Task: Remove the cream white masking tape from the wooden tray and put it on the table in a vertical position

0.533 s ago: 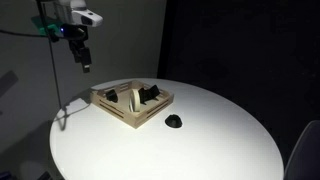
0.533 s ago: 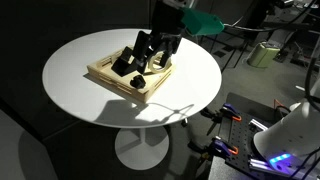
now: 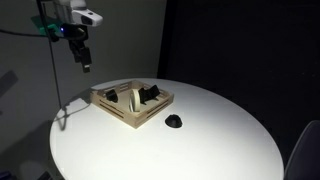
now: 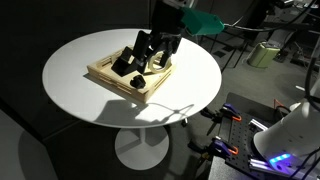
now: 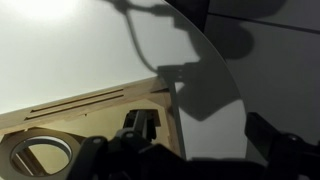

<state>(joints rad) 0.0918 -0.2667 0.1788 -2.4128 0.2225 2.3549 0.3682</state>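
Tray [image 3: 128, 112]: square, light wood, low walls. It sits on the counter [image 3: 200, 140] and shows in both exterior views.
Tape [image 5: 40, 157]: cream-white ring inside the tray, open centre facing the wrist camera. It stands on its edge rather than lying flat.
Dark objects [image 3: 150, 94]: inside the tray. The wrist view shows them across the tray floor from the ring.
Lump [image 3: 174, 122]: small and black, on the counter just outside a tray wall and apart from it.
Gripper [image 3: 84, 62]: high above the counter, up and off to one side of the tray in an exterior view. It touches nothing.
Fingers [image 5: 285, 150]: released. In the wrist view they show as blurred dark shapes well apart at the bottom edge, with nothing between them.
Shadow [image 5: 190, 70]: arm outline cast on the counter, beyond the tray's edge in the wrist view.
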